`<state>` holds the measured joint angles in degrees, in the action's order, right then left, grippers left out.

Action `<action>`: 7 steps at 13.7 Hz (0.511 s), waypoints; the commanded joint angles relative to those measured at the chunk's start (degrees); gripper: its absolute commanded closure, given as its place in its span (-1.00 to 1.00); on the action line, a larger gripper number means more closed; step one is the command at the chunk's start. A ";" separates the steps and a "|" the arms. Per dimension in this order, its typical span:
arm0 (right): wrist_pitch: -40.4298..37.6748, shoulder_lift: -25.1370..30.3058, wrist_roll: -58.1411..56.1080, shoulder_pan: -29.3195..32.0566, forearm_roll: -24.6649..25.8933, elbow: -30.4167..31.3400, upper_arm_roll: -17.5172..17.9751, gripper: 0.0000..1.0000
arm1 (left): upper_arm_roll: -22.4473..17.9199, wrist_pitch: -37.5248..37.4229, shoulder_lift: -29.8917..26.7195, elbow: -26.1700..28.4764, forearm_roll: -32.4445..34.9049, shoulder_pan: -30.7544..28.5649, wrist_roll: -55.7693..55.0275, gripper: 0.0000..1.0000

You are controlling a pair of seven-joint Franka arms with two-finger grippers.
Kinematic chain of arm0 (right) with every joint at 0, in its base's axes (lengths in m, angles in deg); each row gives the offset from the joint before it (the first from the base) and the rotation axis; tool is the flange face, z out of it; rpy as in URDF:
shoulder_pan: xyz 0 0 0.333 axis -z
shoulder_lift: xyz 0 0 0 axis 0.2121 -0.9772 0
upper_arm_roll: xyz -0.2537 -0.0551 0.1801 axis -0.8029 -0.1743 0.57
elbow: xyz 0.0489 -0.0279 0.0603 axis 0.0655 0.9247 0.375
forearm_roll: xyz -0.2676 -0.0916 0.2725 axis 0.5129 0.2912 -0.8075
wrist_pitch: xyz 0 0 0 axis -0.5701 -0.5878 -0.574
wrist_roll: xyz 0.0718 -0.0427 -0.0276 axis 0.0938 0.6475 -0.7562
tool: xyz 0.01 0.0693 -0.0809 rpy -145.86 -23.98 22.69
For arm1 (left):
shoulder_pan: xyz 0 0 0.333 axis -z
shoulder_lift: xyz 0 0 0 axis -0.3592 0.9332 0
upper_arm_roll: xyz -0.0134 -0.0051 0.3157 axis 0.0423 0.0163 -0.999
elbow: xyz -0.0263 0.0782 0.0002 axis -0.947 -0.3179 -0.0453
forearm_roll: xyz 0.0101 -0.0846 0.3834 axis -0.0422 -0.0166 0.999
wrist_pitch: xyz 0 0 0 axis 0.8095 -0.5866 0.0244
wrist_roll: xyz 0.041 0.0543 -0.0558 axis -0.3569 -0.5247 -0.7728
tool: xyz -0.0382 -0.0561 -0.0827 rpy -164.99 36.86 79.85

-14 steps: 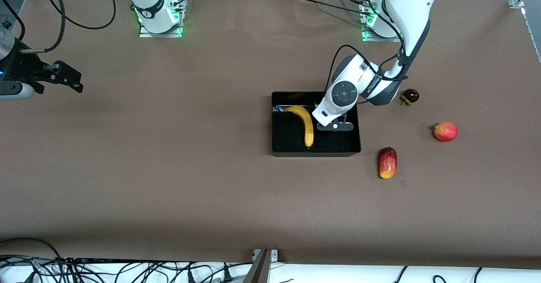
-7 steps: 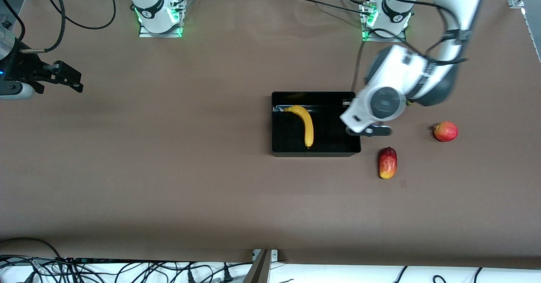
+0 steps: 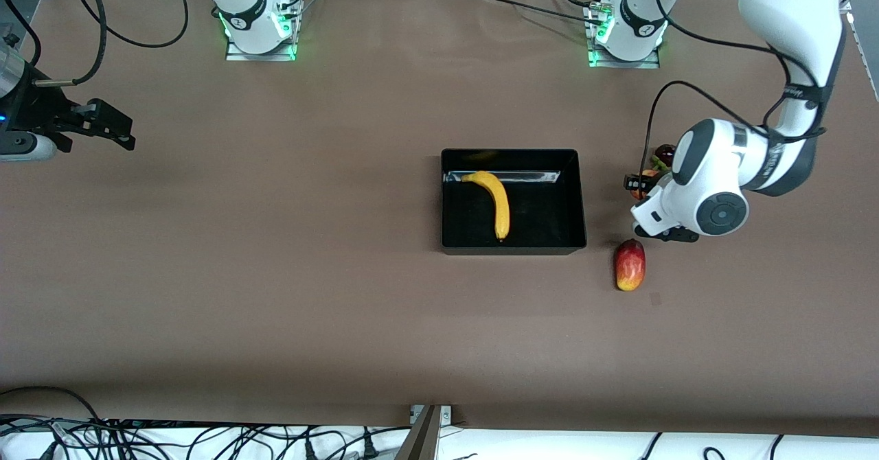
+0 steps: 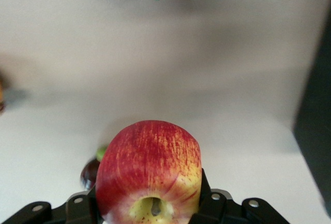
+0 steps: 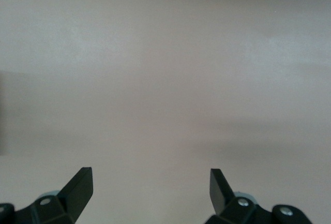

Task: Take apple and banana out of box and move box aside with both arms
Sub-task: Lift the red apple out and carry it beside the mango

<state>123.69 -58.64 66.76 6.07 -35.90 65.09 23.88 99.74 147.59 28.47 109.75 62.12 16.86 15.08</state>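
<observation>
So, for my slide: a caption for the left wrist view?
Left gripper holding the apple above the table.

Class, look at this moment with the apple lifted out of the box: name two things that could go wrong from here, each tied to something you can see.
1. The left claw holds the apple above the table close to a dark fruit and a red-yellow fruit; setting it down carelessly could knock either one.
2. The banana lies in the box against a wall, so grasping it may be awkward. The right claw waits open at the table's edge.
</observation>
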 commanded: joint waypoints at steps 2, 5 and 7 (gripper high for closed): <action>-0.73 -0.03 0.23 0.20 0.16 -0.73 0.46 -1.00 | 0.86 14.54 -1.79 11.20 1.84 -1.61 1.62 0.45; -0.64 -0.03 0.15 0.20 0.25 -0.82 0.46 -1.00 | 1.04 14.56 -1.79 10.77 1.93 -1.52 1.70 -0.99; -0.56 -0.03 0.15 0.20 0.16 -0.82 0.46 -1.00 | 1.39 12.29 -2.92 9.99 1.84 -1.35 1.70 -1.00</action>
<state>123.69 -58.64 66.76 6.06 -35.90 65.09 23.91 100.24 161.90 28.23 119.68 62.76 16.08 15.92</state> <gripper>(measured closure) 0.000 0.097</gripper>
